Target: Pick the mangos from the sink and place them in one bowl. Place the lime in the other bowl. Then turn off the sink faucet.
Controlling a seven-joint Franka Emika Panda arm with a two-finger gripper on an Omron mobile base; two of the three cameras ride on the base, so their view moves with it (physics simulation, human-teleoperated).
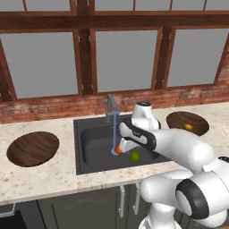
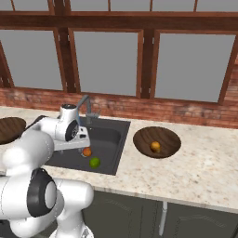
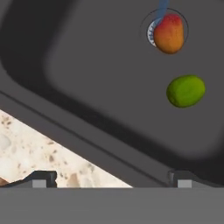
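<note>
With its fingertips standing wide apart and empty, the gripper is hovering over the sink, where the hand view is showing the orange-red mango covering the drain beside the lime, while the right base view is revealing the orange-yellow mango lying in the right bowl.

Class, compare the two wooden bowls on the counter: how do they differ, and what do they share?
The bowl right of the sink holds an orange-yellow mango; the bowl left of the sink holds nothing. The right bowl lies nearer the robot arm; the left bowl lies farther from it. Both are wide, shallow, dark streaked wood, resting on the speckled counter.
</note>
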